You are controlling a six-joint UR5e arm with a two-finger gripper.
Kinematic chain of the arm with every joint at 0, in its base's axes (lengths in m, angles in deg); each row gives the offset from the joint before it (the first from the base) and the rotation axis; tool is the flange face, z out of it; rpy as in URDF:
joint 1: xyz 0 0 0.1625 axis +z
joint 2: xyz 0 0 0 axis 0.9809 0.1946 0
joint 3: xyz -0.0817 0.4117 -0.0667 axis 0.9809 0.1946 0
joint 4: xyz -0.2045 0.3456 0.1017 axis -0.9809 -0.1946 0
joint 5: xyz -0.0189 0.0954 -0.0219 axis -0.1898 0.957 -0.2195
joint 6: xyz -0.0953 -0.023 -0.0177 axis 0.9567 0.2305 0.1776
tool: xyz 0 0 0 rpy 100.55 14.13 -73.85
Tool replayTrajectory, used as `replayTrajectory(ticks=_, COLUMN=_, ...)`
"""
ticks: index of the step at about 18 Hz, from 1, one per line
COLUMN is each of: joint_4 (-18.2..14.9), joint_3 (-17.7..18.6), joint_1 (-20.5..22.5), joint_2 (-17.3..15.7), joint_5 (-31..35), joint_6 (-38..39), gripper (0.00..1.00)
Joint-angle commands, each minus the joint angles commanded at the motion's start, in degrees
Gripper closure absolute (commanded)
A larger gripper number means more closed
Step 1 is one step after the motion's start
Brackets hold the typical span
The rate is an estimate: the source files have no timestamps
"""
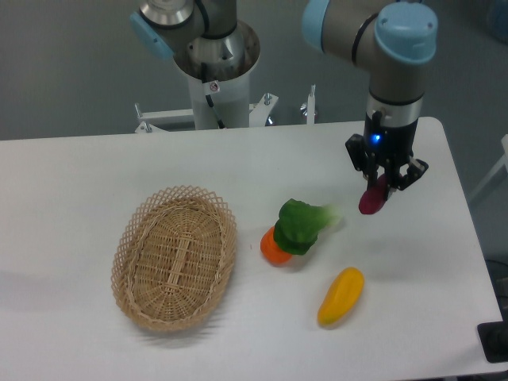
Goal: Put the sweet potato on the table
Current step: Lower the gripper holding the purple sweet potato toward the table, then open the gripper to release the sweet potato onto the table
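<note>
Nearest the camera, a yellow vegetable lies on the white table, with a wicker basket off at its nine o'clock. Farther back sits an orange-and-green toy vegetable. Beyond it, at about two o'clock from that toy, the gripper is clenched around the sweet potato; the purple piece hangs tilted from between the fingers, its lower end at about seven o'clock below the pincer, close above or at the tabletop.
</note>
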Motion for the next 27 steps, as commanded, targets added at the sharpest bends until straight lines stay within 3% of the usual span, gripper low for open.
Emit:
replayTrajectory(ticks=8, joint_4=12.74, joint_3=0.7, joint_1=-0.09, joint_2=10.99, joint_5=5.54, joint_6=-2.11, gripper=0.68)
replayTrajectory(ticks=24, joint_4=13.1, joint_3=2.72, joint_1=-0.18, joint_2=14.34, joint_5=5.45, joint_6=-2.11, gripper=0.68)
replayTrajectory(ticks=26, joint_4=13.1, joint_3=2.55, joint_1=-0.18, joint_2=14.42, joint_5=5.45, joint_6=-2.2, gripper=0.61)
replayTrajectory(ticks=27, joint_4=13.1, joint_3=2.37, joint_1=-0.18, joint_2=14.42, joint_5=5.45, joint_6=-2.11, gripper=0.49)
